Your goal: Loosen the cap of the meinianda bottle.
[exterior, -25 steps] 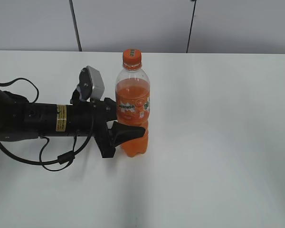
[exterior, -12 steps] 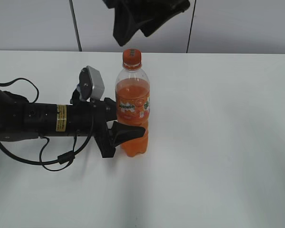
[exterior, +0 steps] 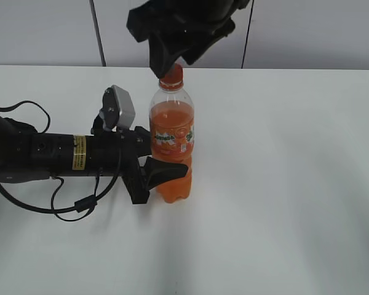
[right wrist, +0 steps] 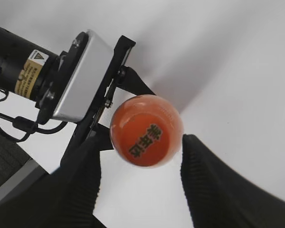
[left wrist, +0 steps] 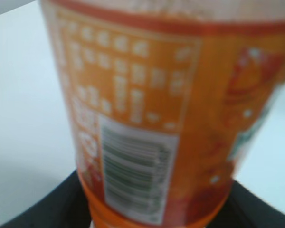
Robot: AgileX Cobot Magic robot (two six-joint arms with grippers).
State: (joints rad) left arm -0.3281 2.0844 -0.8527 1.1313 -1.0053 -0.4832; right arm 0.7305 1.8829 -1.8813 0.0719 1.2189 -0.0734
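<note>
The meinianda bottle (exterior: 171, 144) stands upright on the white table, with orange drink and a label band. My left gripper (exterior: 163, 168) is shut on the bottle's ridged waist from the left. In the left wrist view the blurred label (left wrist: 147, 118) fills the frame, with black fingers (left wrist: 42, 211) at both lower corners. The orange cap (exterior: 172, 76) is partly covered by my right gripper (exterior: 175, 61), which hangs over it from above. In the right wrist view the cap (right wrist: 146, 130) sits between the open gripper's (right wrist: 141, 151) two ribbed fingers (right wrist: 80, 190), with small gaps on both sides.
The left arm (exterior: 61, 153) lies low across the table's left side with loose cables (exterior: 80, 203) and its grey wrist camera (exterior: 120, 107). The white table (exterior: 283, 184) stretches to the right and front. A grey panelled wall (exterior: 307, 31) stands behind.
My right gripper has come down from the top of the exterior view to just over the cap. The bottle and left arm have not moved.
</note>
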